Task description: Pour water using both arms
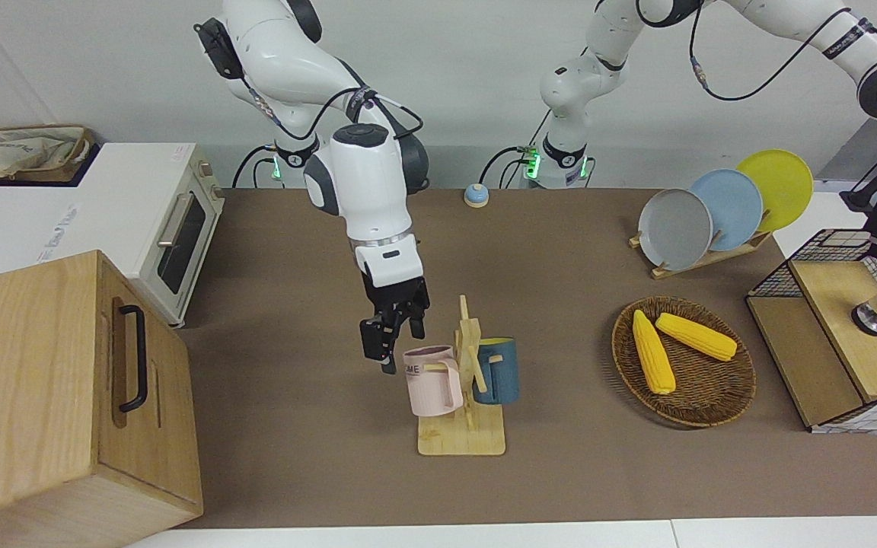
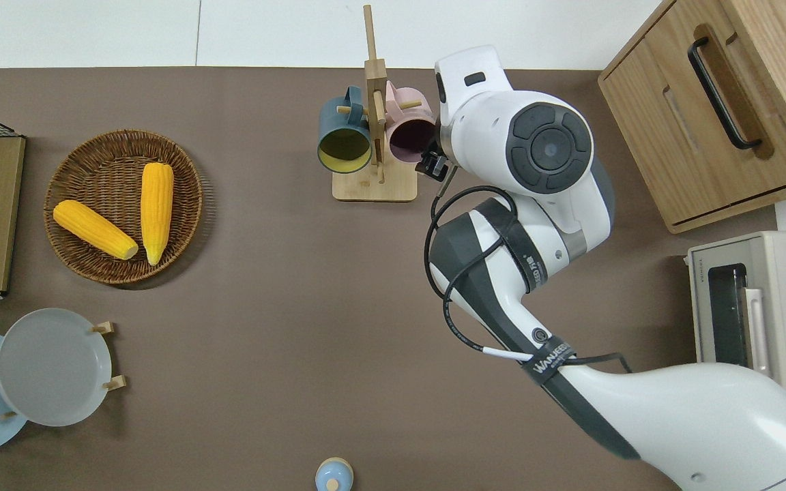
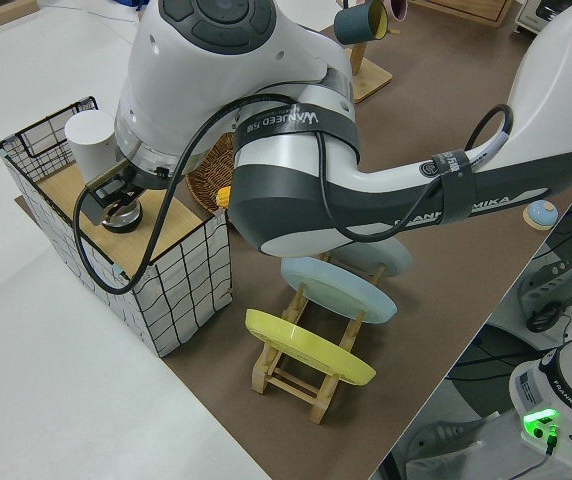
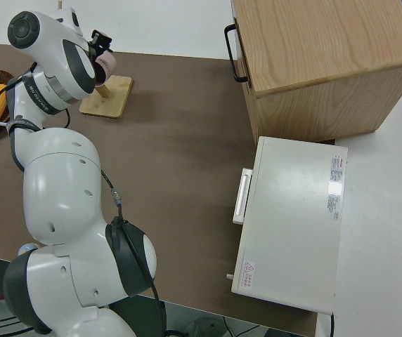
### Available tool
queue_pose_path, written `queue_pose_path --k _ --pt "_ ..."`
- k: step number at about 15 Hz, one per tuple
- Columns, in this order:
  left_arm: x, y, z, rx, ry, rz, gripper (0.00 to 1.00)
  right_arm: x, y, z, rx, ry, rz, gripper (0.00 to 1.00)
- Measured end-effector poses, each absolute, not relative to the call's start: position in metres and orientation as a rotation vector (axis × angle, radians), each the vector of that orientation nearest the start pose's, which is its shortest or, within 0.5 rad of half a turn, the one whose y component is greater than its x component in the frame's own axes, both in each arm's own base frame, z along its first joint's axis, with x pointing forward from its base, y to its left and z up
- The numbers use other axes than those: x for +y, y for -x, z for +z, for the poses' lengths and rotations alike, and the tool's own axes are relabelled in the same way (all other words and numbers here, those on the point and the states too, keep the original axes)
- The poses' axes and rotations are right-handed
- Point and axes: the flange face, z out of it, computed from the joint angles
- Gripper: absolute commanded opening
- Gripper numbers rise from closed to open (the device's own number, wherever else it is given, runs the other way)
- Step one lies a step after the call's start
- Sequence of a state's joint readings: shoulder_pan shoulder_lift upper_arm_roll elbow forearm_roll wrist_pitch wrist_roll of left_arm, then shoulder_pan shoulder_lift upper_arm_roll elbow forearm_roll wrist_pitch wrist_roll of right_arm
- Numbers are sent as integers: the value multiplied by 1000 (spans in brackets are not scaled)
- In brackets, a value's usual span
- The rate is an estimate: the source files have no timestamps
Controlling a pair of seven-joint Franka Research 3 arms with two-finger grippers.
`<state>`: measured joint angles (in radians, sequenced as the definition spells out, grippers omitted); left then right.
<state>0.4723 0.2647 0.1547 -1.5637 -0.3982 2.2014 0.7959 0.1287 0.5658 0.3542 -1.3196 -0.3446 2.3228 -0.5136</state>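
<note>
My right gripper (image 1: 397, 342) is open and hangs low just beside the pink mug (image 1: 432, 380), on the side toward the right arm's end of the table. It also shows in the overhead view (image 2: 432, 166). The pink mug and a blue mug (image 1: 498, 371) hang on a wooden mug rack (image 1: 461, 438). My left gripper (image 3: 116, 187) is over the wooden shelf inside a wire basket (image 3: 166, 290), next to a white cup (image 3: 91, 140) and above a small metal object (image 3: 126, 213).
A wooden cabinet (image 1: 58, 380) and a white toaster oven (image 1: 172, 228) stand at the right arm's end. A wicker basket with two corn cobs (image 1: 682, 358), a plate rack (image 1: 712, 213) and a small blue bell (image 1: 475, 195) are also on the table.
</note>
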Motion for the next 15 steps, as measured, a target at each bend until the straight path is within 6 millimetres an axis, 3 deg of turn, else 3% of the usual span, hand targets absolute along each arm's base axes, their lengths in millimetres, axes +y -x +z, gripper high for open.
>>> queue_pose_path --k 7,10,13,15 --pt "380 -579 512 12 3038 -980 998 291 -707 465 -1630 2728 -782 806" --pt "382 -585 501 35 3020 -1018 998 296 -708 464 -1612 2732 -788 697" --pt "379 -592 496 41 2997 -1035 998 296 -710 463 -1605 2736 -789 505" --pt "378 -595 495 38 2981 -1047 998 295 -711 461 -1603 2739 -786 464"
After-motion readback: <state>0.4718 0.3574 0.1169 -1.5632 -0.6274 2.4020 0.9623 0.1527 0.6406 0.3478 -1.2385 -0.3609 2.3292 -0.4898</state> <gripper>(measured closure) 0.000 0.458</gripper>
